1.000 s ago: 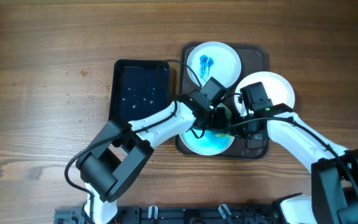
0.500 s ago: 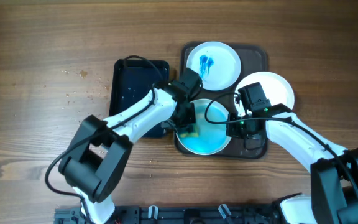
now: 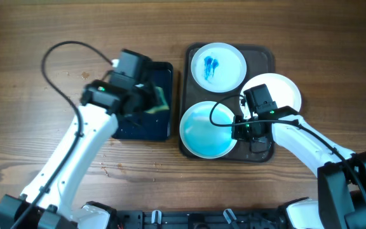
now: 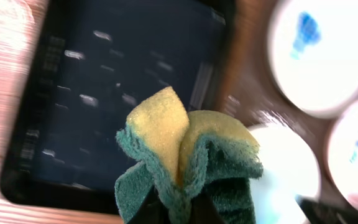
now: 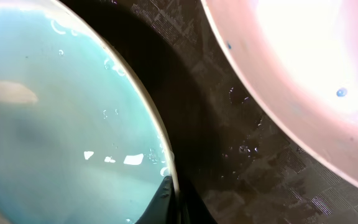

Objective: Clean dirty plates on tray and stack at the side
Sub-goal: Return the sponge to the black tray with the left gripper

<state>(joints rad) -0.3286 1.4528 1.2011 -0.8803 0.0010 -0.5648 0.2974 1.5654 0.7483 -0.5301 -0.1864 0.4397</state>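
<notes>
Tray [image 3: 262, 54], right of desk [image 3: 335, 38] centre, held all three; none stacked.
- Near plate [image 3: 208, 129]: pale blue film; my right jaws were pinched shut on its rim.
- Far plate [image 3: 217, 65]: blue smears.
- Right plate [image 3: 278, 91]: a blue smear.
- Sponge [image 4: 188, 162]: clamped in my left jaws, over black tray [image 3: 151, 130].

Judged early stage.

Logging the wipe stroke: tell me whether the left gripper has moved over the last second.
Yes. The left gripper, clamping the sponge, went left in the overhead view, off the blue-filmed plate to above the black tray.
</notes>
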